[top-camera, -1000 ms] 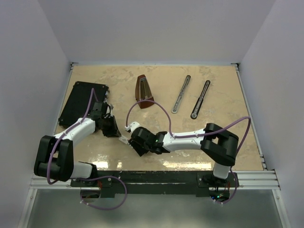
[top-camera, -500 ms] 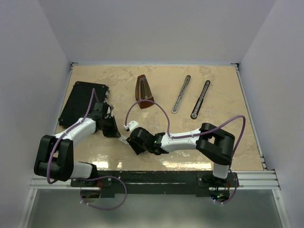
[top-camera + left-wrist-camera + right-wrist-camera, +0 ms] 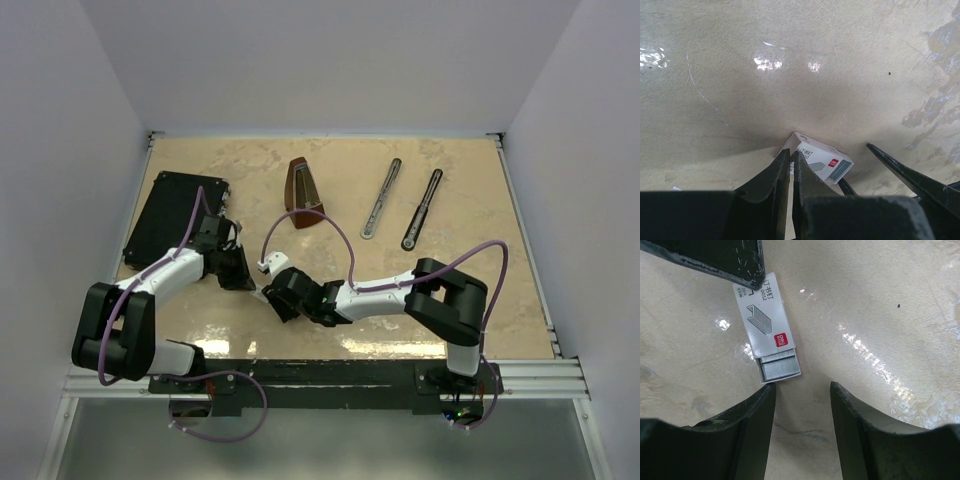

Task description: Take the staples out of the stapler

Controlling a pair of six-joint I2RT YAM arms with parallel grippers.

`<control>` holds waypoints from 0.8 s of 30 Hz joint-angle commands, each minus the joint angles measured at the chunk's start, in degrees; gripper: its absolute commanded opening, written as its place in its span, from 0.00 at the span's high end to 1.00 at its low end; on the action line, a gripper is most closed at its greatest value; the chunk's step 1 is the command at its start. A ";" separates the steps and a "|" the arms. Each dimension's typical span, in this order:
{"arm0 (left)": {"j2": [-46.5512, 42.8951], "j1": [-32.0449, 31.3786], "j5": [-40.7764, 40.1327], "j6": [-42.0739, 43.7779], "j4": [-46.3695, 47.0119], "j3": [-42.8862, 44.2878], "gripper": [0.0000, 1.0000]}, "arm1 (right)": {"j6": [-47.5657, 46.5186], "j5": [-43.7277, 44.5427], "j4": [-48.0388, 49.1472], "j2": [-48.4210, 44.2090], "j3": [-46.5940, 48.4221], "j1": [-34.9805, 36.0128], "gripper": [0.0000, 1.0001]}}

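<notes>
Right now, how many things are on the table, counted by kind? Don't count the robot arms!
Flat black case: 1
Brown metronome: 1
Long thin bars: 2, a silvery bar and a black bar
Small white staple box: 1
Total: 5

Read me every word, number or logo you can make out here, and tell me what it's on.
"0012": on the white staple box, right wrist view.
"deli": on that box's red badge, small, likely.
Chinese characters beside "0012" and fine print along the box's edge: too small to read.
Nothing else carries readable text.
</notes>
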 commanded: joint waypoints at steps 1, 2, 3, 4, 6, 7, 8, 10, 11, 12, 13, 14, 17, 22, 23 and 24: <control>0.05 -0.61 1.36 -0.59 0.58 0.04 0.89 | -0.04 0.45 0.87 1.83 0.15 -0.35 0.48; 0.14 -0.69 1.71 -0.59 0.85 -0.05 0.88 | -0.12 0.36 1.05 2.09 0.15 -0.35 0.49; 0.23 -0.78 1.89 -0.42 1.02 -0.13 0.88 | -0.12 0.54 1.31 2.27 0.15 -0.35 0.49; 0.40 -1.04 2.24 -0.42 1.11 -0.14 0.88 | -0.04 0.63 1.49 2.19 -0.03 -0.35 0.49; 0.75 -1.48 2.50 -0.33 1.11 0.04 0.88 | 0.05 0.98 3.41 1.49 -0.99 -0.44 0.49; 0.76 -1.57 2.68 -0.33 1.20 0.04 0.88 | 0.05 0.98 4.29 1.22 -1.43 -0.44 0.49; 0.58 -1.57 2.68 -0.33 1.03 0.13 0.88 | 0.14 1.24 6.30 1.04 -2.22 -0.35 0.49; 0.23 -1.75 2.59 -0.50 1.11 -0.13 0.87 | 0.14 2.29 7.55 1.30 -2.40 -0.35 0.49; 0.23 -1.75 2.68 -0.59 1.20 -0.31 0.87 | 0.05 2.47 8.60 1.57 -2.23 -0.35 0.49; 0.23 -1.84 2.94 -0.77 1.29 -0.31 0.87 | -0.04 2.82 8.95 2.18 -2.14 -0.43 0.49; 0.23 -1.84 3.29 -0.94 1.38 -0.40 0.87 | -0.12 3.52 9.22 2.45 -1.96 -0.44 0.50; 0.23 -1.92 3.38 -1.03 1.46 -0.66 0.87 | -0.04 3.96 9.48 2.54 -1.96 -0.35 0.50; -0.03 -2.89 3.82 -2.00 2.43 -1.54 0.87 | 0.32 5.81 10.97 2.19 -3.45 -0.44 0.50; -0.39 -4.65 3.39 -3.58 3.13 -2.33 0.87 | 0.58 6.78 11.95 1.39 -5.65 -0.70 0.50; -0.56 -4.82 3.38 -3.75 3.05 -2.25 0.86 | 0.58 6.87 11.86 1.05 -5.83 -0.79 0.50; -0.74 -4.83 3.04 -4.02 2.96 -2.16 0.86 | 0.58 6.61 11.77 0.78 -6.09 -0.87 0.50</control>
